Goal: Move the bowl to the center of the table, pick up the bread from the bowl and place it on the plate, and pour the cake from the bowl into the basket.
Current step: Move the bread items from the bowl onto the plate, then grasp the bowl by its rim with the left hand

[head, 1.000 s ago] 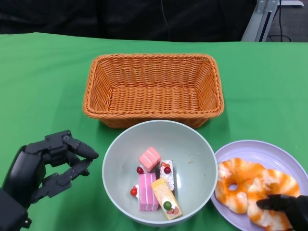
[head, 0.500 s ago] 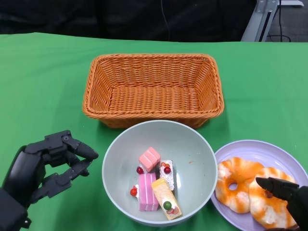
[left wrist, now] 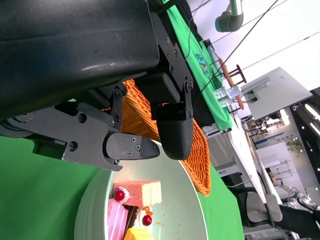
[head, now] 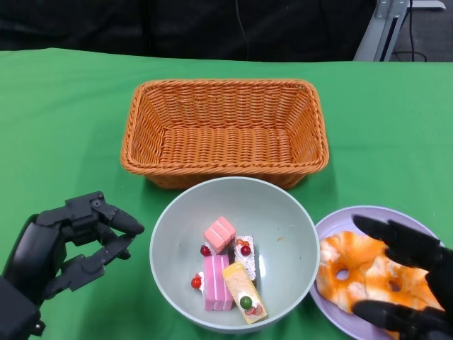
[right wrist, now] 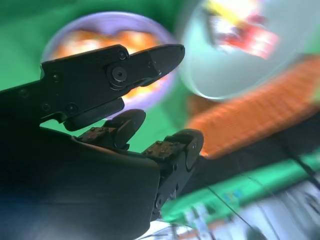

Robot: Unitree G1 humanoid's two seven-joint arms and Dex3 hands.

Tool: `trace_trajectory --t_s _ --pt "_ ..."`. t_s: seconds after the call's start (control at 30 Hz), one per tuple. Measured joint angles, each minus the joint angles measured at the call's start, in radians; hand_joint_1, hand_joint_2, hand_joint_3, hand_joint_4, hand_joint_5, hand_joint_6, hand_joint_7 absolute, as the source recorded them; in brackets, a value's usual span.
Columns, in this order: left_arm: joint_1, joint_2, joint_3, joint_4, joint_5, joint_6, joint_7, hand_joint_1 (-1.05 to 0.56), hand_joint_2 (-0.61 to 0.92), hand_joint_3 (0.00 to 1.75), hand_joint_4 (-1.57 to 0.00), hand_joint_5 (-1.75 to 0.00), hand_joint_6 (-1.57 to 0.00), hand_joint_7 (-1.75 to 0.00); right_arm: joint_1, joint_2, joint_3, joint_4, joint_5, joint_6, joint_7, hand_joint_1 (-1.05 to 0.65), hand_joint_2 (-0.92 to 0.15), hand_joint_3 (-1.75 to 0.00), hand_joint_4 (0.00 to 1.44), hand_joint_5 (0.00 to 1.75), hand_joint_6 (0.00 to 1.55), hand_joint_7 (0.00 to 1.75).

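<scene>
Head view: right robot hand [head: 407, 280] is now lifted off the bread [head: 368, 276], fingers spread wide, holding nothing; a sec ago those fingers sat low on the near bread piece. Both bread pieces lie on the purple plate [head: 354, 216], at the counter's [head: 64, 106] right-front, just beside the bowl [head: 283, 212]. So bread step looks done, release complete. Bowl is centre-front, just before the basket [head: 225, 131], w/ cake pieces [head: 226, 273] inside, pink + yellow w/ red cherries. Basket holds nothing visible. Left robot hand [head: 71, 248] unchanged vs earlier, near bowl's left side, not touching it, fingers curled in w/ tips nearly meeting, nothing in them. Next up, prob: pour cake into basket.

Right wrist view: blurred. Right robot hand's fingers [right wrist: 135, 65] apart, no object between them. Plate w/ bread behind them, bowl + basket beyond.

Left wrist view: left robot hand's fingers [left wrist: 172, 125] bent in, nothing held. Bowl rim [left wrist: 87, 210] and cake below them, basket behind.

Writing/brands: none readable in any view; a small label on the counter's far edge in left wrist view is too small to tell.
</scene>
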Motion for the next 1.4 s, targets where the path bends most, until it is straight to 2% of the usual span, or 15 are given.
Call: trace_trajectory --t_s 0.17,0.27,0.3,0.37,0.4,0.47,0.5,0.6,0.7,0.8,0.9,1.0,1.07,1.23,1.4 --pt "-0.002 0.001 0.001 0.014 -0.002 0.000 -0.002 -0.13 0.92 0.27 -0.78 -1.33 -0.82 -0.99 0.022 0.057 -0.018 -0.010 0.278 -0.059 -0.050 -0.47 -0.92 -0.03 0.78 0.11 0.62 0.06" --pt "-0.003 0.001 0.001 0.016 -0.002 -0.003 -0.003 -0.12 0.92 0.28 -0.78 -1.33 -0.82 -0.99 0.039 0.085 -0.020 0.007 0.431 -0.124 -0.087 -0.22 -0.92 -0.06 0.90 0.23 0.80 0.15" --pt "-0.003 0.001 0.002 0.018 -0.002 -0.005 -0.003 -0.11 0.92 0.28 -0.78 -1.32 -0.81 -0.98 0.047 0.102 -0.017 0.026 0.493 -0.157 -0.099 -0.19 -0.91 -0.11 0.86 0.51 0.87 0.21" --pt "-0.003 0.002 0.003 0.020 -0.003 -0.007 -0.004 -0.11 0.92 0.28 -0.77 -1.32 -0.81 -0.98 0.059 0.115 -0.010 0.059 0.555 -0.206 -0.121 -0.18 -0.90 -0.15 0.77 0.78 0.90 0.26" --pt "-0.004 0.002 0.003 0.022 -0.004 -0.007 -0.008 -0.12 0.92 0.27 -0.77 -1.30 -0.81 -0.96 0.065 0.120 -0.006 0.072 0.573 -0.224 -0.134 -0.18 -0.87 -0.27 0.84 0.99 0.97 0.44" --pt "-0.004 0.005 0.005 0.028 -0.021 -0.010 -0.018 -0.14 0.92 0.25 -0.77 -1.27 -0.82 -0.91 0.082 0.132 0.007 0.093 0.606 -0.250 -0.165 -0.16 -0.67 -0.71 0.86 1.18 0.88 0.84" --pt "-0.004 0.007 0.008 0.030 -0.034 -0.010 -0.028 -0.17 0.92 0.18 -0.76 -1.15 -0.84 -0.76 0.091 0.142 0.015 0.102 0.639 -0.250 -0.176 -0.14 -0.62 -0.90 0.83 1.37 0.80 1.10" --pt "-0.005 0.023 0.016 0.029 -0.064 -0.013 -0.069 -0.23 0.92 0.11 -0.76 -0.88 -0.88 -0.40 0.105 0.156 0.034 0.127 0.754 -0.249 -0.185 -0.14 -0.58 -1.08 0.77 1.60 0.69 1.40" --pt "-0.008 0.059 0.017 0.022 -0.080 -0.042 -0.130 -0.35 0.92 0.10 -0.73 -0.61 -0.86 -0.15 0.106 0.155 0.035 0.142 0.810 -0.245 -0.200 -0.15 -0.57 -1.15 0.75 1.66 0.65 1.48" --pt "-0.009 0.121 0.015 -0.008 -0.072 -0.080 -0.191 -0.44 0.92 0.08 -0.68 -0.30 -0.76 -0.02 0.103 0.146 0.033 0.153 0.836 -0.237 -0.214 -0.12 -0.56 -1.14 0.73 1.66 0.64 1.46" --pt "-0.010 0.228 0.001 -0.069 -0.052 -0.126 -0.278 -0.47 0.92 0.06 -0.59 -0.14 -0.64 0.00 0.087 0.141 0.024 0.196 0.841 -0.238 -0.228 -0.09 -0.57 -1.11 0.74 1.63 0.66 1.41" --pt "-0.021 0.316 -0.023 -0.104 -0.060 -0.209 -0.372 -0.49 0.92 0.03 -0.58 -0.07 -0.61 0.00 0.058 0.137 -0.008 0.251 0.841 -0.242 -0.241 -0.08 -0.55 -1.13 0.74 1.62 0.66 1.39" --pt "-0.036 0.340 -0.051 -0.101 -0.060 -0.301 -0.413 -0.49 0.91 0.02 -0.59 -0.06 -0.62 -0.01 0.033 0.130 -0.020 0.276 0.840 -0.243 -0.248 -0.08 -0.53 -1.16 0.74 1.63 0.65 1.39" --pt "-0.085 0.341 -0.092 -0.024 0.051 -0.529 -0.417 -0.47 0.88 0.00 -0.66 -0.06 -0.68 -0.03 0.008 0.124 -0.035 0.308 0.843 -0.247 -0.253 -0.09 -0.55 -1.10 0.74 1.62 0.66 1.39" --pt "-0.169 0.274 -0.100 0.112 0.233 -0.774 -0.341 -0.43 0.86 0.00 -0.79 -0.07 -0.78 -0.04 0.012 0.123 -0.035 0.318 0.840 -0.252 -0.259 -0.07 -0.56 -1.07 0.74 1.60 0.67 1.36"
